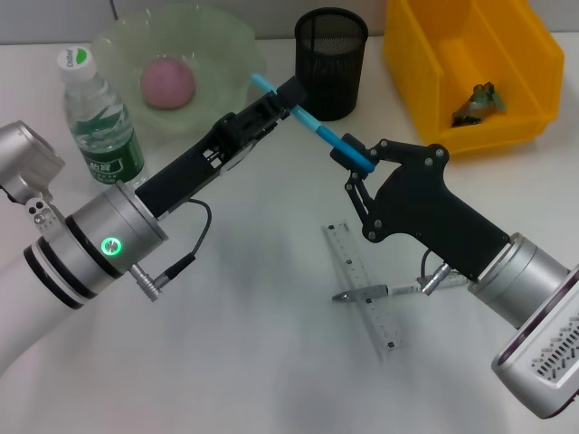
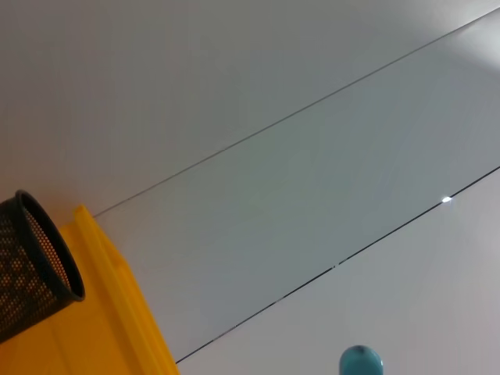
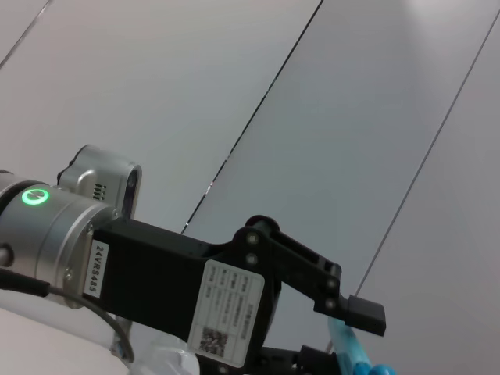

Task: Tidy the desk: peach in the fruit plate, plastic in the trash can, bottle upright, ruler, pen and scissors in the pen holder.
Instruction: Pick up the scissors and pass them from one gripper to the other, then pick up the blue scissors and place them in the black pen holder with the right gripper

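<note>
The scissors (image 1: 312,122) span both hands above the table (image 1: 253,344), apparently mid-handover toward the pen holder (image 1: 331,61): left hand (image 1: 288,95) grips one end, right hand (image 1: 355,158) clamps the other. Ruler (image 1: 362,285) and pen (image 1: 366,293) wait below.

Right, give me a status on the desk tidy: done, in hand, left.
Done: the peach sits in the fruit plate, the bottle stands upright, and a crumpled scrap lies in the trash can.
In hand: the scissors are held between the left gripper and the right gripper, beside the pen holder.
Left: the ruler and pen lie on the desk.
</note>
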Robot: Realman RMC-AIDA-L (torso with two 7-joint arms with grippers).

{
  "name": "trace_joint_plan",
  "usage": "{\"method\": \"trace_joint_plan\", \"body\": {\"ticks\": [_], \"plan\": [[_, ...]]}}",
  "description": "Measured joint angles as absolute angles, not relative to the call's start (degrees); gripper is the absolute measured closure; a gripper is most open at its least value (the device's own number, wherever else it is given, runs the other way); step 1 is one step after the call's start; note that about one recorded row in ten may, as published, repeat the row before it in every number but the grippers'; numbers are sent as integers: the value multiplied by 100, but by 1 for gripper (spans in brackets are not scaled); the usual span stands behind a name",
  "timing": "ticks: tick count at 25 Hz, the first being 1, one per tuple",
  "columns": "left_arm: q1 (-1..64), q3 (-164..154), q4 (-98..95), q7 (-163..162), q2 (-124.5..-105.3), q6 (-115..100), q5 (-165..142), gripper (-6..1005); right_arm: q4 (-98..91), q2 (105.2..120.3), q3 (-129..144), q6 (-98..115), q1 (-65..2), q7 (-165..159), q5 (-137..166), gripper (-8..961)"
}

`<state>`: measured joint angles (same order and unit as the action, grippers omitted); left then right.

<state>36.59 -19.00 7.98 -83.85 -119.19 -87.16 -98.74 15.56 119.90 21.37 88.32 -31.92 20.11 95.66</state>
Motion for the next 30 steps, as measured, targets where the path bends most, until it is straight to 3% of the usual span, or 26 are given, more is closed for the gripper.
{"method": "trace_joint_plan", "body": {"ticks": [3,10,14,20,30], "plan": [[3648,-1895,782,-8384,-11918,-8716,-9857,742,1555,11990,2084,8834,-3190,2004,9573,862],[3651,-1857,756,-8384,-11918,-8717,-9860,479,1556,11988,2051,8833,-3190,1993,9574,872],[3650,-1837,745,-8384,-11917,-8717,-9864,218,1556,11988,2029,8833,-3190,1988,9577,870],[3619,-1829,645,-8201,-11916,-8759,-9855,216,1445,11987,2003,9047,-3153,1575,9577,866],[3232,-2218,-423,-6952,-11868,-9358,-10314,215,-45,11929,2019,9751,-2751,-2100,9544,858]]}}
